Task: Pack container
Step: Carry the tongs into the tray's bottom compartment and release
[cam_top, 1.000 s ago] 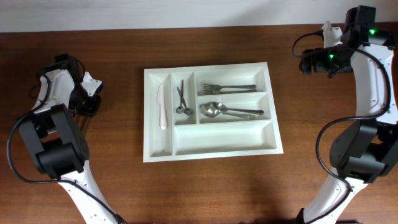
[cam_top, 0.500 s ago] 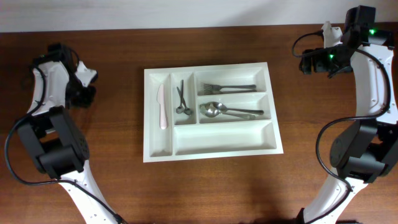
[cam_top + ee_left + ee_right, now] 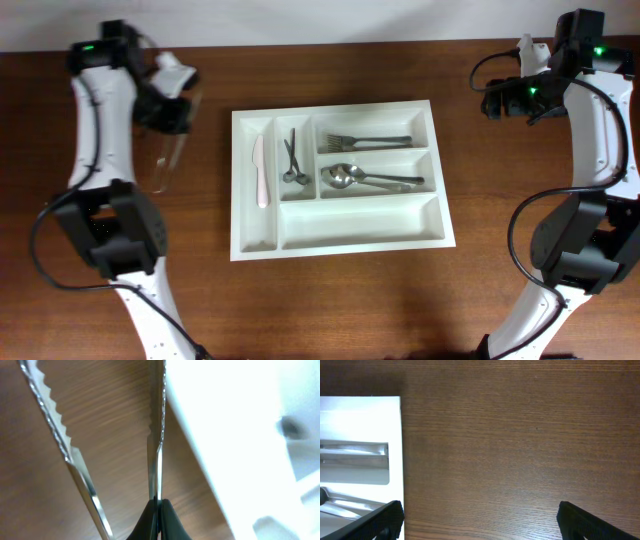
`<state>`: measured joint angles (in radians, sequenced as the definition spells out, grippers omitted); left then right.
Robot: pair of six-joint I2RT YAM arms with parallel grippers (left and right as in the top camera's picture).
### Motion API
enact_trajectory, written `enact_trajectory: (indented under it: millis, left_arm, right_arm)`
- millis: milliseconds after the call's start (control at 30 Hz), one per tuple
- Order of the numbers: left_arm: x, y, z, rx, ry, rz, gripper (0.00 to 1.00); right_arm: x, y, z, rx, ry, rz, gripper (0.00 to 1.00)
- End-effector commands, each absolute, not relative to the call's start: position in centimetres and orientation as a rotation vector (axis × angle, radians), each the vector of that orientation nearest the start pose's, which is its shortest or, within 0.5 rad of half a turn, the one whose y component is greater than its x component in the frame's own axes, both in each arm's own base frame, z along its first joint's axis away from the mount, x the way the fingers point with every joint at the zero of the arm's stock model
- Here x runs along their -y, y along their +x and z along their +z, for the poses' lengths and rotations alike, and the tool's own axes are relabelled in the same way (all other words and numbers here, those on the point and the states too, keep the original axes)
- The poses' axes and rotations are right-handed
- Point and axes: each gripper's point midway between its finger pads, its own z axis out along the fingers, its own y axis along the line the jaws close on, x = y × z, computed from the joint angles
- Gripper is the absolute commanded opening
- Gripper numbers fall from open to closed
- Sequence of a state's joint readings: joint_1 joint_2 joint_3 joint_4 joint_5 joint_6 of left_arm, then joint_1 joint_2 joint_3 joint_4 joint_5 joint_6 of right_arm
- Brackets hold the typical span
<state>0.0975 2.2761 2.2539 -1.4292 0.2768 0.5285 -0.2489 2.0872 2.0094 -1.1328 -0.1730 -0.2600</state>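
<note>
Off the container's left edge, over bare table: left gripper (image 3: pixel 159 516) pinched shut on one arm of serrated tongs (image 3: pixel 56 435). Container (image 3: pixel 340 247) mid-table, near-edge compartment bare. Transport step, likely. Next: swing over that compartment, lower, release. Right gripper (image 3: pixel 480 525) spread wide, empty.

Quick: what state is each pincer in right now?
Left pincer: shut on one arm of the serrated tongs.
Right pincer: open, holding nothing, beside the container.
</note>
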Motion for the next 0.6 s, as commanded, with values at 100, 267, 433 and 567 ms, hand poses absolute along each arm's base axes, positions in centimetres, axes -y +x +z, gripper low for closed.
enact_trajectory:
  millis: [100,267,433,567]
  left_arm:
    - [10.4,46.2,14.9,-2.715,0.945,-0.487,0.02]
    - [17.3,44.1,14.9,-2.619,1.220,-0.500,0.02]
    - [23.8,40.3,14.8,-2.508,1.508,-0.525,0.02]
    - [27.6,37.8,14.8,-2.431,1.654,-0.531,0.02]
  right_arm:
    - [9.3,47.9,16.6,-2.727,-0.043,0.086,0.99]
    - [9.3,47.9,16.6,-2.727,-0.043,0.085,0.99]
    - [9.3,47.9,16.6,-2.727,-0.043,0.086,0.99]
    - [9.3,47.9,16.6,-2.727,-0.043,0.086,0.99]
